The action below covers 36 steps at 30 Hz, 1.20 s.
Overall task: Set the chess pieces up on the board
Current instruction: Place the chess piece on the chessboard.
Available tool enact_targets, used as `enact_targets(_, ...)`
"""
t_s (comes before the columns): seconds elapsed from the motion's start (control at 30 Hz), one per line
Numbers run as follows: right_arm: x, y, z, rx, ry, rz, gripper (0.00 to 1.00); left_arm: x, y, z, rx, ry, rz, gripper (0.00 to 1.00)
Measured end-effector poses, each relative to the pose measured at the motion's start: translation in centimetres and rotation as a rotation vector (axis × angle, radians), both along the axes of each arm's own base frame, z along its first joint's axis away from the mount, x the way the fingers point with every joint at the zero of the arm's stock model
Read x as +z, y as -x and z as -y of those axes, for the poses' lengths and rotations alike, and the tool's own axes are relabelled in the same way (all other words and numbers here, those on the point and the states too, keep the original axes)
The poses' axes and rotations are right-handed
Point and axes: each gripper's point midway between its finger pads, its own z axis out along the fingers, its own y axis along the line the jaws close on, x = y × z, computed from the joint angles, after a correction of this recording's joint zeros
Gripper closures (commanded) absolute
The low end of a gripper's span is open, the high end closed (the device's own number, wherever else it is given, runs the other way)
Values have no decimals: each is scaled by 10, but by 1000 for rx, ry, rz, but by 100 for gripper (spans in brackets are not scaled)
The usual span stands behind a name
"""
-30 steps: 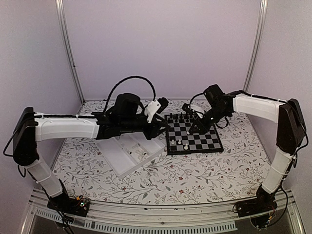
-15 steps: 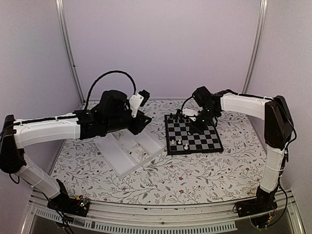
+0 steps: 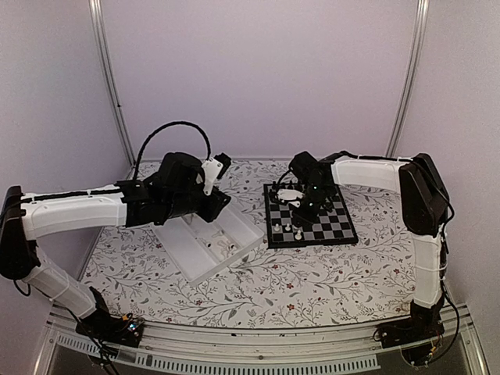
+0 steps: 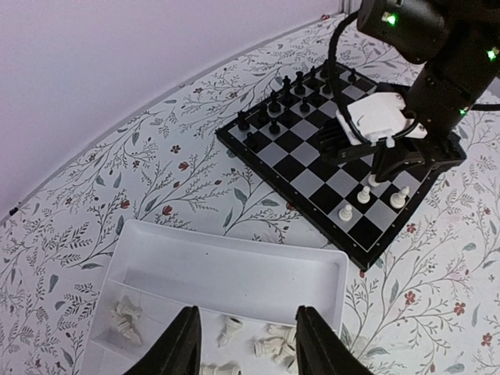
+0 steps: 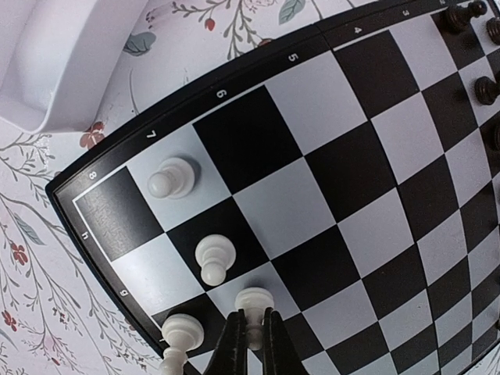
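Your right end effector (image 5: 251, 322) is clenched on a tiny white plastic chessman (image 5: 254, 299), low over the small black-and-grey-white checked chessboard (image 5: 336, 234) near its 7 o'clock corner in the overhead view; whether the base touches a square cannot be told. The danger is crowding. One placed white piece (image 5: 181, 332) stands just beside the fingers at 8 o'clock and another (image 5: 213, 259) at 6 o'clock, with a third (image 5: 173, 180) further along the edge. Jaws parting wide, or a sideways exit, would likely topple a neighbour. A release with the base off the square or tilted would likely tip the held piece itself. The tiny black chessmen (image 4: 275, 105) along the board's 12 o'clock edge sit well apart from all this. Your left end effector (image 4: 246, 314) hangs released, nothing between its fingers, above the white compartmented plastic tray (image 4: 234, 244), which lies on the floral-patterned surface (image 4: 117, 180) at the board's 9 o'clock. The tray's near compartments hold loose white chessmen (image 4: 125, 322) lying in small heaps, while its long far compartment shows none. A blind descent there risks pinching two at once.
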Motion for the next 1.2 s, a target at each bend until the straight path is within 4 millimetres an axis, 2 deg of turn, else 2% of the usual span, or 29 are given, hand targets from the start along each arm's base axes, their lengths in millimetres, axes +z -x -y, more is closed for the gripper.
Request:
enact_targets(0.6,-6,5,1,8,41,-20,95,4,-2,-5,20,-1,14,57)
enact_targets(1.03,-7,6,3,-2,49,-21,73,4,-2,-4,20,-1,14,57)
enact_targets(1.2,-4,4,1,-6,42,-18,69,4,-2,-5,22,0,13,57)
